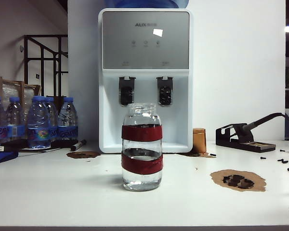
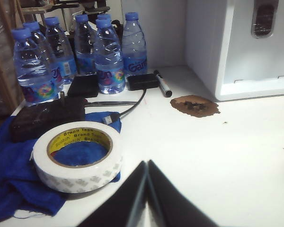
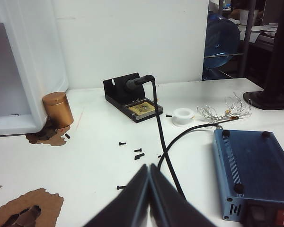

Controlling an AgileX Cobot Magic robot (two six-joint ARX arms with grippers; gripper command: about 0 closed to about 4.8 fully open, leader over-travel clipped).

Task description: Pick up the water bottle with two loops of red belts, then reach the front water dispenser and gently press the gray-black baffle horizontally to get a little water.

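Fingers of the left gripper (image 2: 147, 191) are pressed together, holding nothing, low over the white bench (image 2: 236, 156) near a roll of Scotch tape (image 2: 77, 155) lying on a blue cloth (image 2: 12, 189). The right gripper (image 3: 149, 196) is likewise pressed together and empty, beside a blue metal box (image 3: 255, 165). Neither shows in the exterior view, where the water bottle (image 1: 142, 147) stands upright just before the water dispenser (image 1: 145, 77), below its two dark taps (image 1: 126, 91), with a copper canister (image 1: 199, 140) beside the dispenser's base.

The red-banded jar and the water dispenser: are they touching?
Apart. In the exterior view the jar stands on bare table, well in front of the dispenser base.
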